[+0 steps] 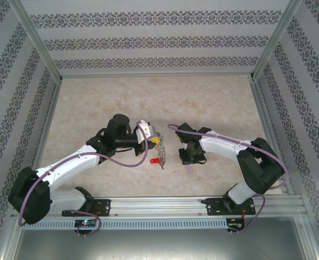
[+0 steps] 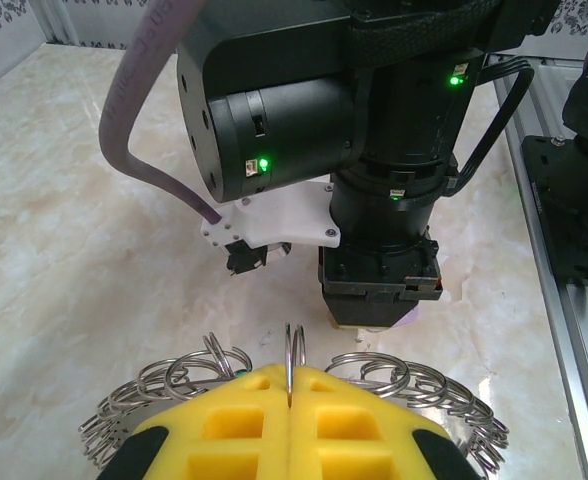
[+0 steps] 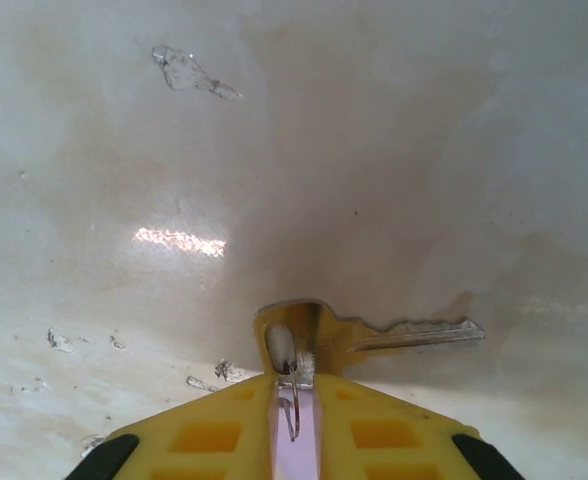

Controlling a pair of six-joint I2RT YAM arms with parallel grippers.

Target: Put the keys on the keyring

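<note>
- Top external view: both arms reach in from the near edge of the pale marbled counter (image 1: 94,103); the left end effector (image 1: 148,135) and right end effector (image 1: 187,158) face each other around the middle of the counter, a little nearer the near edge than the far one, and apart.
- Left end effector clenched on the keyring (image 1: 159,153); the ring hangs edge-on below it, its wire loops trailing toward the near edge; the red key (image 1: 155,161) dangles among those loops by its tag.
- Left wrist view: the yellow pads of the left end effector (image 2: 290,382) press together on the keyring (image 2: 374,375); one upright loop stands in the seam between them; further loops fan out to both sides of the pads; the right arm's dark wrist stands just beyond, pointing down at the counter (image 2: 84,250).
- Right wrist view: the right end effector (image 3: 296,388) is part open around the lilac key's tag, a lilac strip between the yellow pads, not yet gripped; the brass head sits at the fingertips and the notched blade points to the right of the frame, low over the counter (image 3: 274,150); whether it touches cannot be told.
- Top external view again: the lilac key (image 1: 189,168) shows as a lilac tag on the near side of the right end effector, right of the keyring and clear of it.
</note>
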